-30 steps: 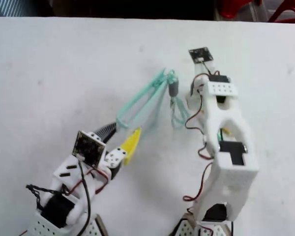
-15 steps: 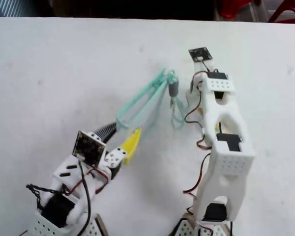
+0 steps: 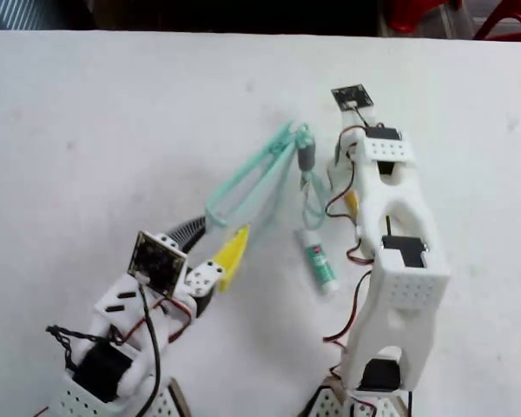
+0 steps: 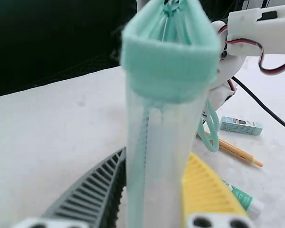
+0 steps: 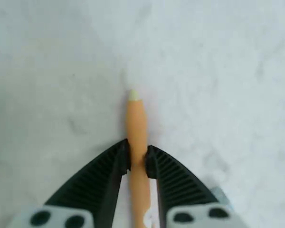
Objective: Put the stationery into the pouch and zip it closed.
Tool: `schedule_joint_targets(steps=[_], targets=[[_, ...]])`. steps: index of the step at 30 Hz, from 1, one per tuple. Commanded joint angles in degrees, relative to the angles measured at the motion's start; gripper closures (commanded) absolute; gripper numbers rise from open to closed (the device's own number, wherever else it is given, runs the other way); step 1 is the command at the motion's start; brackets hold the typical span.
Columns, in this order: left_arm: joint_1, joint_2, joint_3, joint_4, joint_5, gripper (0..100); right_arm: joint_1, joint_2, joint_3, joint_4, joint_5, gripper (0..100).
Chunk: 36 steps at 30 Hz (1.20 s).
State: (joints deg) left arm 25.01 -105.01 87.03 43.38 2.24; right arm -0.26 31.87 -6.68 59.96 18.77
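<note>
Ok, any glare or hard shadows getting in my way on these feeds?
High view: even light on the table, no glare, just a soft shadow under the pouch. Left wrist view: the room behind is dark, but the pouch and the table are well lit. Right wrist view: flat light, no glare; the pencil in the right gripper casts barely any shadow.

White table [image 3: 87, 104]; dark room behind; red chairs [image 3: 414, 12].
</note>
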Motion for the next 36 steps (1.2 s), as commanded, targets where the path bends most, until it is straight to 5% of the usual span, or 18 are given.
schedule_joint_targets(steps=[1,22,36], targets=[[-0.04,0.57,0.18,0.7,-0.62,83,0.92,-0.31,-1.41,0.92,-0.26,98.1],[0.04,0.57,0.18,0.62,-0.53,83,1.54,-1.89,-1.41,1.89,-0.26,98.1],[0.04,0.57,0.18,0.79,-0.35,83,0.92,-26.86,-1.76,13.14,-0.26,98.1]])
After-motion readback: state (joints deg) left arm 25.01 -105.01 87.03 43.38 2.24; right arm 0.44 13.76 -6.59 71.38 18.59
